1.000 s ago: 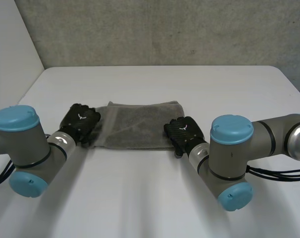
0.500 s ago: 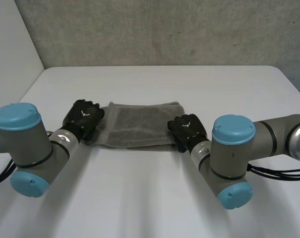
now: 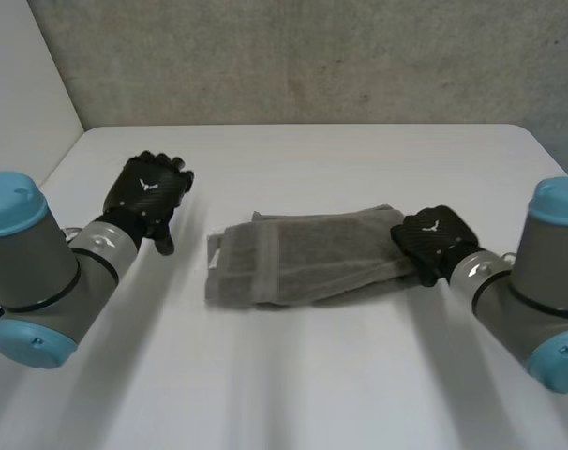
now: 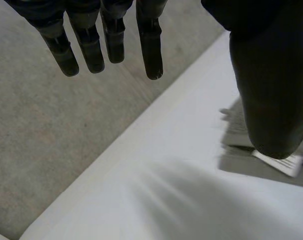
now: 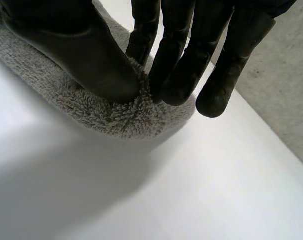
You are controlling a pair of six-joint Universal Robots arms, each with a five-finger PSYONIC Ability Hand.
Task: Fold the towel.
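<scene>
The smooth white worktop (image 3: 293, 375) is bare close to the robot. A little further on lies the soft, fluffy grey towel (image 3: 303, 267), near the middle of the worktop. It is folded into a long, thick bundle, and its layers show at the left end. It looks a bit crooked, and the edges do not line up neatly. The right robot hand (image 3: 432, 242) is at the towel's right end, where its thumb (image 5: 81, 55) and fingers (image 5: 174, 70) pinch the rounded fold. The towel looks light and floppy, not slippery, so it will likely sag and bend when lifted. A good place to take hold would be an end or a corner, with all the layers pinched together so that none slip out. Further back, the left robot hand (image 3: 148, 197) seems lifted off the worktop, well apart from the towel, with straight fingers and nothing in it. Behind the worktop stands a rough grey wall (image 3: 293, 56).
</scene>
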